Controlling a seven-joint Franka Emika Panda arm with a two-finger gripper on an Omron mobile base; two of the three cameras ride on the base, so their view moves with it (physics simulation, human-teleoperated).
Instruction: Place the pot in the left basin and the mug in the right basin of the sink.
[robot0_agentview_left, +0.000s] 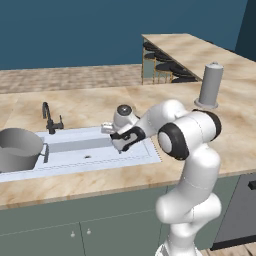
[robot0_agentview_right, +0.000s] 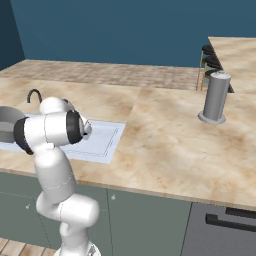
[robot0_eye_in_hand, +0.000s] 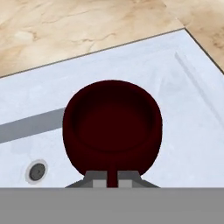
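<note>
While I hold gripper (robot0_eye_in_hand: 112, 178) over right basin (robot0_agentview_left: 95, 145), jaws clamp mug (robot0_eye_in_hand: 112, 127) by handle. Pot (robot0_agentview_left: 19, 148) sits in left basin. White sink (robot0_agentview_left: 145, 159) set in beige marble counter (robot0_agentview_left: 200, 125); blue wall (robot0_agentview_left: 75, 30) behind.

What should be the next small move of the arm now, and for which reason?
Probably lower the mug a little and then open the claw. The hand view shows the claw shut on the mug's handle, with the white floor and drain of the right basin beneath it. The pot already sits in the left basin, so only the mug remains.
</note>
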